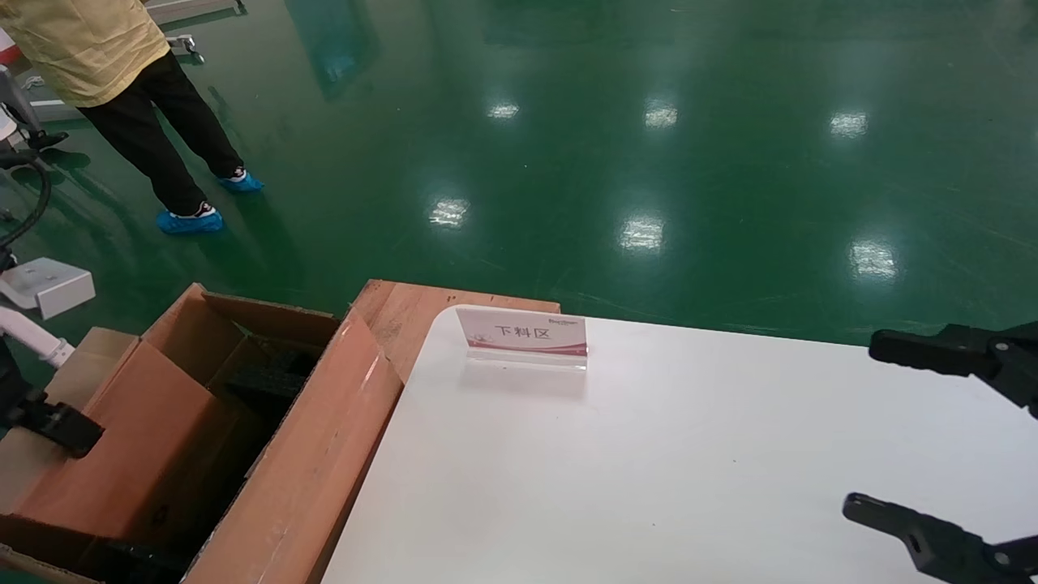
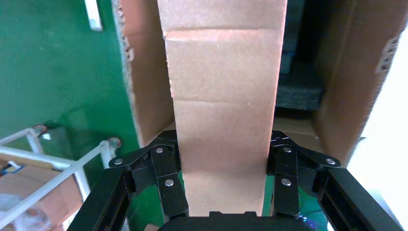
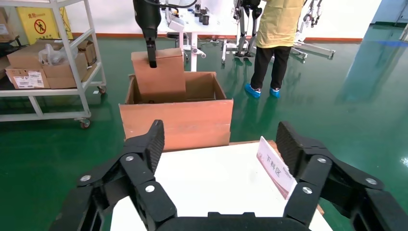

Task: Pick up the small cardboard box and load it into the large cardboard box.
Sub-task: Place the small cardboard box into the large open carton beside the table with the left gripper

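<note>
The small cardboard box (image 1: 138, 430) stands on edge, its lower part down inside the open large cardboard box (image 1: 316, 454). My left gripper (image 1: 61, 428) is shut on its broad faces. In the left wrist view the small box (image 2: 221, 96) fills the space between the jaws of that gripper (image 2: 221, 154), with the large box's wall (image 2: 356, 72) and black foam (image 2: 298, 91) beyond. The right wrist view shows the small box (image 3: 159, 74) held from above in the large box (image 3: 175, 120). My right gripper (image 1: 861, 426) is open and empty over the white table; it also shows in the right wrist view (image 3: 220, 139).
A sign holder (image 1: 525, 332) stands on the white table (image 1: 649, 470) near its far edge. A wooden board (image 1: 405, 312) lies between the table and the large box. A person in yellow (image 1: 105, 49) stands at the back left. A shelf cart with cartons (image 3: 48, 62) stands beyond the large box.
</note>
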### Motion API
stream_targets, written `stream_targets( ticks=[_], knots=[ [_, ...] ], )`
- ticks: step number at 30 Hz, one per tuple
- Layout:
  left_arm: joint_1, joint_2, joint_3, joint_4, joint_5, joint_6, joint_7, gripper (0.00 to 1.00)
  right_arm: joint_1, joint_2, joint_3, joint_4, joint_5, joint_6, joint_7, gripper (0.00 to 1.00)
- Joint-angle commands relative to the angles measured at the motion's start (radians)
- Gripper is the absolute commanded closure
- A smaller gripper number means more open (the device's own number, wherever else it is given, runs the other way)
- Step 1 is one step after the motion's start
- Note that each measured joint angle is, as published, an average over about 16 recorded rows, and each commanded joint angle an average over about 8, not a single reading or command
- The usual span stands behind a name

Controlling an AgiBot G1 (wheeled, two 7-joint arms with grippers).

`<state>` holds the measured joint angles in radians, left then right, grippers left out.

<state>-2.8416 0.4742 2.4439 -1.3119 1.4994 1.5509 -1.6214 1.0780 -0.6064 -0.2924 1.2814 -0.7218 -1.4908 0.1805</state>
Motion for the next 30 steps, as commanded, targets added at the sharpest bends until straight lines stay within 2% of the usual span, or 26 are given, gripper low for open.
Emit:
stream_targets(
  ticks=[1,17,30],
  knots=[
    [0.007,0.001,0.003,-0.001,0.011,-0.002,-0.001,1.0,0.0,0.0,0.0,0.0,0.0,0.0,0.0,0.0],
    [0.079,0.034,0.016,0.026,0.05,-0.064,0.004,1.0,0.0,0.0,-0.001,0.0,0.001,0.0,-0.001,0.0],
    [0.155,0.068,0.014,0.115,0.055,-0.138,0.049,1.0,0.0,0.001,-0.002,0.0,0.001,0.001,-0.001,0.0]
  ],
)
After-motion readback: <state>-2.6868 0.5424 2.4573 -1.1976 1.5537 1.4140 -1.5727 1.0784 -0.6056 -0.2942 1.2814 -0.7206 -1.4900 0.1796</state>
